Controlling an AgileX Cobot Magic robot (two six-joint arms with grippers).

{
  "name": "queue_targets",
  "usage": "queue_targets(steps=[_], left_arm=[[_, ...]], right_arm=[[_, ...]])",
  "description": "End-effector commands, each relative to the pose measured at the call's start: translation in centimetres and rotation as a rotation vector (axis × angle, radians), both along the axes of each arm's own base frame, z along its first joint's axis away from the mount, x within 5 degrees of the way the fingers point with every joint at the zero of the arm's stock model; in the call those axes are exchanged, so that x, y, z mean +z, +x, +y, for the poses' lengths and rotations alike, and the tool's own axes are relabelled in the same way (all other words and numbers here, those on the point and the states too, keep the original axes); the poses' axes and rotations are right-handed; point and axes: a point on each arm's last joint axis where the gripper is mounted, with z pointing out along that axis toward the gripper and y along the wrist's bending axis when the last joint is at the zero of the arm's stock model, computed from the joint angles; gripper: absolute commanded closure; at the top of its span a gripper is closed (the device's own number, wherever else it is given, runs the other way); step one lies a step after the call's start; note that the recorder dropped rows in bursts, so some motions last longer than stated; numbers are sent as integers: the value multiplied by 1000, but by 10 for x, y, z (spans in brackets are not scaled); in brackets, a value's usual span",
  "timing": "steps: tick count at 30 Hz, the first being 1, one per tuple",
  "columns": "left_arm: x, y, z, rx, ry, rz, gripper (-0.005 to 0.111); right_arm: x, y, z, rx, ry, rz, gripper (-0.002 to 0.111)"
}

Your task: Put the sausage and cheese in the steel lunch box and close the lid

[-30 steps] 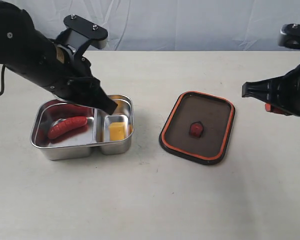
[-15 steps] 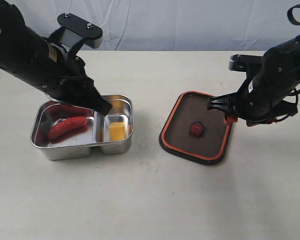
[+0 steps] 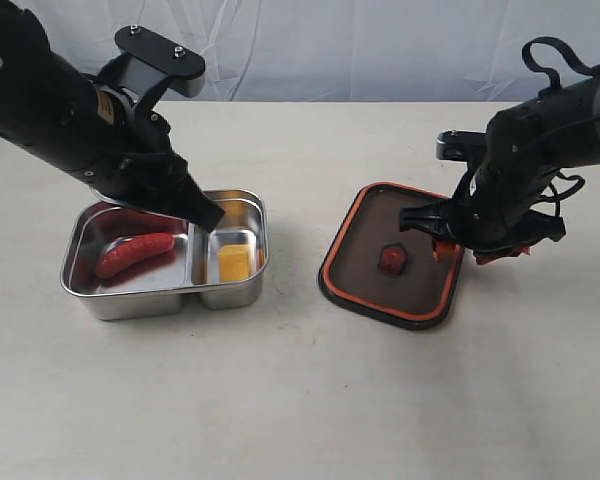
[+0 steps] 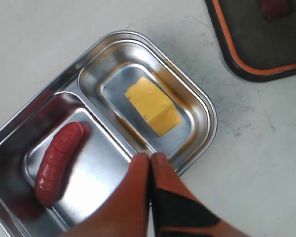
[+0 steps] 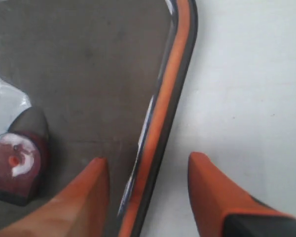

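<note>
The steel lunch box [image 3: 242, 198] [image 4: 207, 106] sits at the left of the table. Its large compartment holds the sausage [image 3: 134, 253] [image 4: 57, 162], its small one the cheese [image 3: 234, 262] [image 4: 153, 105]. My left gripper [image 3: 212, 214] [image 4: 150, 157] hangs shut and empty high above the box. The dark lid [image 3: 405, 230] [image 5: 89, 74] lies on the table to the right, orange rim up, valve tab [image 3: 392, 260] [image 5: 17, 158] in its middle. My right gripper [image 3: 456, 247] [image 5: 148, 165] is open, its fingers straddling the lid's right edge [image 5: 163, 123].
A pale tabletop [image 3: 300, 400] spreads in front of the box and the lid, with a white backdrop [image 3: 380, 40] behind. About a hand's width of bare table separates box and lid.
My right arm has swung in from the far right and come down over the lid's right edge. The left gripper drew back slightly at first and has since held still.
</note>
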Motion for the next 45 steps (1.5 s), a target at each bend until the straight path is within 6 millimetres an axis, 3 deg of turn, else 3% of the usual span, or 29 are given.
queue_targets(steps=[1,9,12,15,20,27,31,35,36,40,45], left_arm=[[2,-1,1,10,-11,-2,106],[2,-1,1,8,-6,-3,106],[2,-1,1,8,-6,-3,106],[2,-1,1,8,-6,-3,106],[1,-2,1,28,-18,22,106],[1,-2,5,120,-121,118,100],[2,4,13,163,-199,157,82],[7,12,23,181,-358,219,50],[9,13,24,179,-399,229,47],[22,21,28,171,-626,232,47],[26,23,27,141,-664,208,47]], right_arm=[[-4,4,1,6,-5,9,60],[-18,4,1,-1,-28,64,61],[-18,4,1,-2,-31,69,77],[-18,4,1,-2,-31,69,106],[-16,3,0,0,-31,65,108],[17,4,0,24,-2,-23,109],[39,2,-1,50,15,-80,109],[71,-4,-3,70,51,-158,109],[76,-6,-3,76,64,-170,109],[93,-16,1,136,146,-187,109],[108,-26,15,193,256,-205,109]])
